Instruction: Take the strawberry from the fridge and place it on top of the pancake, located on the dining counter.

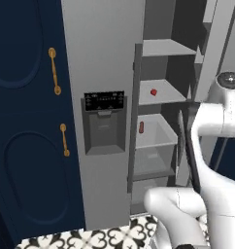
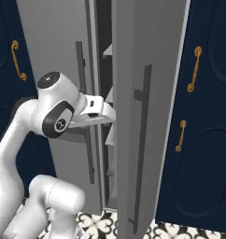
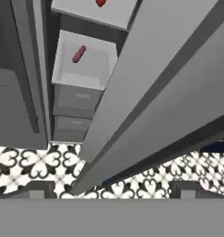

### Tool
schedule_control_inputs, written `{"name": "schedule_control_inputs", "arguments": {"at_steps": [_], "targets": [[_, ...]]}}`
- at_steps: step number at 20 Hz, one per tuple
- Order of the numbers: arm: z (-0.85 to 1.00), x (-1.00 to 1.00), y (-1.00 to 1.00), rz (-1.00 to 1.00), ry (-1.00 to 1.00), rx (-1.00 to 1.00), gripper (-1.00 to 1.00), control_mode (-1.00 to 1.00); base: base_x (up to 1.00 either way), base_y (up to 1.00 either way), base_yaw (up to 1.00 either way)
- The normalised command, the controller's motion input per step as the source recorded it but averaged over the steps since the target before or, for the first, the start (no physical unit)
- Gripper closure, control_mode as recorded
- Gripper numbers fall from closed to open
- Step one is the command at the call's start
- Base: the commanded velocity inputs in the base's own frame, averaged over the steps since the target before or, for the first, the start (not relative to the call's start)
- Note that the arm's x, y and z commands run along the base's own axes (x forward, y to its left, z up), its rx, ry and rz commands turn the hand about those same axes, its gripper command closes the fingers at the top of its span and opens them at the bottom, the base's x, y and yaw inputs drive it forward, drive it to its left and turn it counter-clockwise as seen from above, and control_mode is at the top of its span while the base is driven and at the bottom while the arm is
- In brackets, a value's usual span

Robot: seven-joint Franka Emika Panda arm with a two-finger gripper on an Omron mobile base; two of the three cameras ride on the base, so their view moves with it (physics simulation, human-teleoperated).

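- Fridge (image 1: 102, 58) door stands open, giving access; strawberry (image 1: 153, 92) rests untouched on a middle shelf.
- Gripper (image 3: 112, 192) spread wide, holding nothing.

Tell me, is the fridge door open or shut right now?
Open. The right door of the fridge is swung out, baring grey shelves with the strawberry resting on one.

Glossy white rounded arm (image 2: 54, 112); dark grey joint caps
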Motion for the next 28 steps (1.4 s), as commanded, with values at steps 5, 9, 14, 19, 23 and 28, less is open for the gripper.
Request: {"name": "schedule_control_inputs", "arguments": {"at_steps": [5, 9, 14, 19, 23, 28], "targets": [[0.16, 0.94, 0.38, -0.03, 0.25, -0.71, -1.0, -1.0, 0.0, 0.0, 0.0], [-0.27, 1.0, -0.67, -0.03, 0.23, -0.36, -1.0, -1.0, 0.0, 0.0, 0.0], [-0.02, 0.81, -0.69, -0.03, 0.12, -0.33, -1.0, -1.0, 0.0, 0.0, 0.0], [0.0, 0.1, -0.68, -0.09, 0.06, -0.2, -1.0, -1.0, 0.0, 0.0, 0.0], [0.0, 0.0, -0.99, -0.19, 0.13, -0.06, -1.0, -1.0, 0.0, 0.0, 0.0], [0.0, 0.0, -1.0, -0.17, 0.15, -0.03, -1.0, -1.0, 0.0, 0.0, 0.0]]}}
